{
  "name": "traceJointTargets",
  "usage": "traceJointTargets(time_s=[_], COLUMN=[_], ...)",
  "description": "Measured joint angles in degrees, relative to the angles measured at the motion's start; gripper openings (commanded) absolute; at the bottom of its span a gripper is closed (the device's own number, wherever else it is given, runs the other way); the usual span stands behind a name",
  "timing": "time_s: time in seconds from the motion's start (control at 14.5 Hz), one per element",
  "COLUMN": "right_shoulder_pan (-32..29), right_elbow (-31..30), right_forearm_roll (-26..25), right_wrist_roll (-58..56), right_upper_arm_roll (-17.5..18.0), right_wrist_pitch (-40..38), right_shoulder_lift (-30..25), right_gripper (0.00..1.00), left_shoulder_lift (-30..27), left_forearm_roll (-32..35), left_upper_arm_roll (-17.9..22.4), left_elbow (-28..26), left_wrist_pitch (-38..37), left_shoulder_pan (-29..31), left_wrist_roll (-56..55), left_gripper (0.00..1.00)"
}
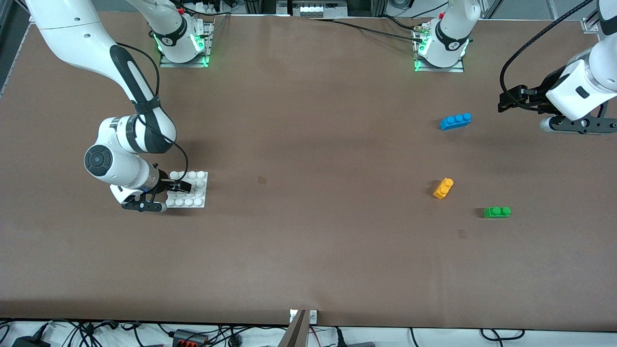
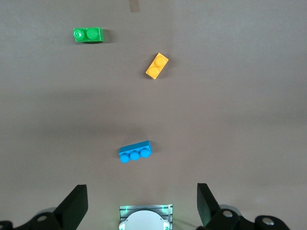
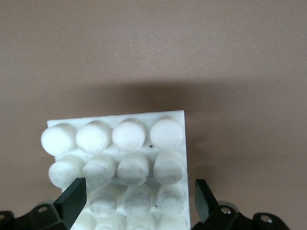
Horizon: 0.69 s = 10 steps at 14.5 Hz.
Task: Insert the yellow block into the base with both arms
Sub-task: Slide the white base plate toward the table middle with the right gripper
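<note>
Right claw [image 1: 179,185] spread wide, straddling the base [image 1: 196,193] — off-centre, so closing could skew it. Left claw [image 1: 506,102] gapes aloft; the yellow block [image 1: 443,188] lies untouched on the counter [image 1: 308,241].

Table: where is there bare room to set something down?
The wide stretch between the base and the yellow block is bare, as is the strip nearest the camera. Crowded: around the blue brick and green brick, and at the base, under the right gripper.
</note>
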Motion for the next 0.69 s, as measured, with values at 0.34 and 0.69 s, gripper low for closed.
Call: traceJointTargets(time_s=[0.34, 0.69], right_shoulder_pan=[-0.01, 0.02], right_elbow=[-0.09, -0.09], right_forearm_roll=[-1.61, -1.62], right_wrist_roll=[0.08, 0.08], right_upper_arm_roll=[-0.05, 0.04], right_wrist_pitch=[0.91, 1.51], right_shoulder_lift=[1.33, 1.76], right_gripper=[0.91, 0.87], left_shoulder_lift=[0.00, 0.01], left_forearm_roll=[0.00, 0.00], left_upper_arm_roll=[0.00, 0.00], left_elbow=[0.00, 0.01], left_wrist_pitch=[-0.01, -0.01], left_shoulder_pan=[0.00, 0.00], left_wrist_roll=[0.00, 0.01], left_gripper=[1.00, 1.00])
